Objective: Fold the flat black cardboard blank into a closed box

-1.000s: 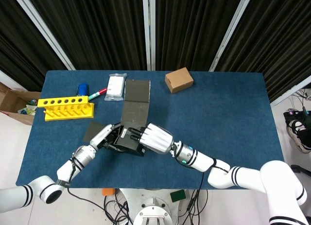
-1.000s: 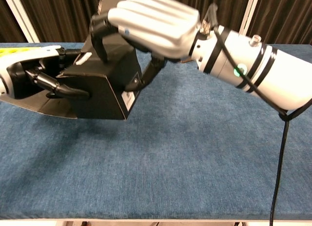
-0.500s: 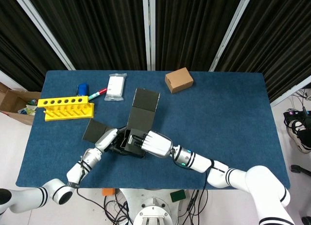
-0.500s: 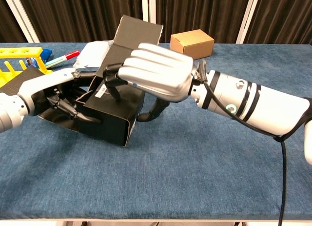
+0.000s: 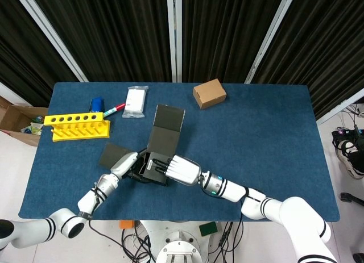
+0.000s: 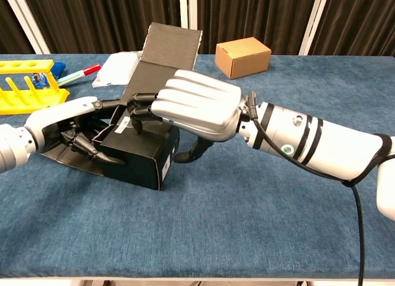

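The black cardboard box sits half-folded on the blue table, its open side facing left. Its long lid flap rises toward the back, also seen as the lid flap in the head view. A side flap lies flat to the left. My right hand arches over the box, fingers resting on the top panel and thumb against the right wall. My left hand grips the box's left side, fingers curled at the wall. In the head view the left hand and right hand flank the box.
A brown closed box stands at the back. A yellow rack lies at the left, with a white packet, a red marker and a blue item behind it. The near table edge is close to the hands.
The box has come down from the air onto the table, held by both hands. The lid flap has come down with the box and leans back. Both hands shifted slightly nearer.
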You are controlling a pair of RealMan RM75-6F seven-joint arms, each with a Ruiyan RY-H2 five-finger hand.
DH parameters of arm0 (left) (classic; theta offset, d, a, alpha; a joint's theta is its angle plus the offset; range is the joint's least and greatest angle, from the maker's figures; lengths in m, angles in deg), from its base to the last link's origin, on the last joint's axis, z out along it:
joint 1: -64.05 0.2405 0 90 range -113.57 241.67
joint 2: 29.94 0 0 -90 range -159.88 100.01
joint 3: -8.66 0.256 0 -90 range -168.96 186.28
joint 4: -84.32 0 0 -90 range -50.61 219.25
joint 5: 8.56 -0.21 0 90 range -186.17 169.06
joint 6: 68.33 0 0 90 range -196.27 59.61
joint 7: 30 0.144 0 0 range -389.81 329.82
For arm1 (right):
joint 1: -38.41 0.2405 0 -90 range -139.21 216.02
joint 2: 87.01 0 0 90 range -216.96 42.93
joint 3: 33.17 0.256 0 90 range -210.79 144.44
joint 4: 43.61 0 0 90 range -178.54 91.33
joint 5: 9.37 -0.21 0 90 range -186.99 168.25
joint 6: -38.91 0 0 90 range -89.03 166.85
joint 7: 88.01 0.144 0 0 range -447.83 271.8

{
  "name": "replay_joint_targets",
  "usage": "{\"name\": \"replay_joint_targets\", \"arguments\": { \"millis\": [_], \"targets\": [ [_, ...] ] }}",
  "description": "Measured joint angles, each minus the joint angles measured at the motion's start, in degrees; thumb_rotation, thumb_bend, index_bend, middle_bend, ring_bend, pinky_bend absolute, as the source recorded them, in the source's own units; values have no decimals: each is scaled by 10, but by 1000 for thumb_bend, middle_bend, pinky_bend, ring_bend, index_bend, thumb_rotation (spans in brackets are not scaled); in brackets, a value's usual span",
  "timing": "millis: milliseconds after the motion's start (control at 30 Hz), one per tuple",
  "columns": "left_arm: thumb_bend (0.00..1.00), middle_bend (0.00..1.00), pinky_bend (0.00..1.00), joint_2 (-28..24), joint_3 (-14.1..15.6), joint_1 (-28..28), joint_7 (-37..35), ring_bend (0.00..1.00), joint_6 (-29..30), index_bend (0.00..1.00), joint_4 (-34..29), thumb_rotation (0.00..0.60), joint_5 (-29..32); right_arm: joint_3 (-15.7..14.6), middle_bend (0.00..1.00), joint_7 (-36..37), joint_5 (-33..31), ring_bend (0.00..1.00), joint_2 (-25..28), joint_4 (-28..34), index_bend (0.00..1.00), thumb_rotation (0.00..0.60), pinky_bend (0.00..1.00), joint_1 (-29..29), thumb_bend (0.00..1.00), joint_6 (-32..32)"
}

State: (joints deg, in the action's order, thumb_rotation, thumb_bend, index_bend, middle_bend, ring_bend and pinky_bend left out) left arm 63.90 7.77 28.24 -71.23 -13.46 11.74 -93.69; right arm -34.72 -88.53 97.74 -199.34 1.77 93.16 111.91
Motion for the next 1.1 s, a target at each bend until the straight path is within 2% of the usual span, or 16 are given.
{"name": "replay_joint_targets", "arguments": {
  "millis": [133,333,500,733,1100],
  "targets": [
    [53,179,935,-3,1,0,3,604,-1,91,-6,466,-1,-4,247,-2,2,756,5,7,382,600,970,1,161,0],
    [53,175,935,-6,0,-1,11,604,-7,86,-11,425,2,-6,244,-10,0,755,13,15,377,600,969,-2,162,1],
    [54,175,935,-7,1,-2,8,604,-13,88,-13,428,3,-7,237,-18,-4,755,17,16,365,600,969,-1,162,-11],
    [53,175,934,-5,2,0,6,604,-11,90,-12,403,1,-10,235,-29,-8,755,20,24,360,600,969,2,161,-28],
    [52,238,935,8,-5,4,21,609,-4,180,2,425,8,-13,234,-41,-18,754,37,56,360,600,969,-1,161,-50]
  ]
}}
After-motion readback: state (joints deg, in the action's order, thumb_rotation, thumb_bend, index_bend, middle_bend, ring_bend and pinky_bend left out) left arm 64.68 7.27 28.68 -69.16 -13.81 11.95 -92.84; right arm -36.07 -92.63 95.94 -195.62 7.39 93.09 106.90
